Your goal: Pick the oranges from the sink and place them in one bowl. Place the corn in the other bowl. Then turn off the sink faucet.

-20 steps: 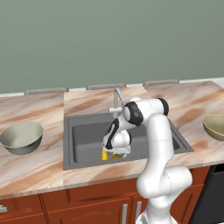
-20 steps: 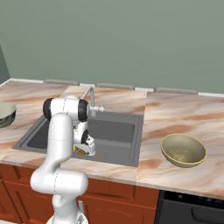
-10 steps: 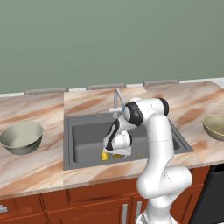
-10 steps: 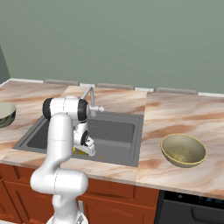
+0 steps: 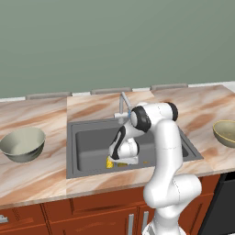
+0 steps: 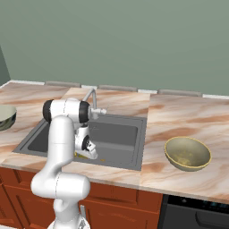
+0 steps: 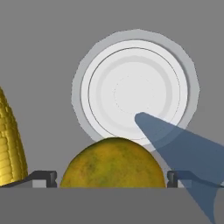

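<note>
My gripper hangs low in the sink, open, its fingertips standing on either side of an orange with a small gap on each side. The corn lies just to the left of that orange in the hand view, and shows as a yellow patch beside the hand from the base. Past the orange is the round pale drain. The faucet stands behind the sink, and a translucent blue stream of water falls at the right of the hand view. The gripper sits near the sink's front wall.
The pale grey-green bowl stands on the counter left of the sink, the olive bowl on the counter to the right. The sink's front rim is close beside the hand. The arm's elbow arches over the basin.
</note>
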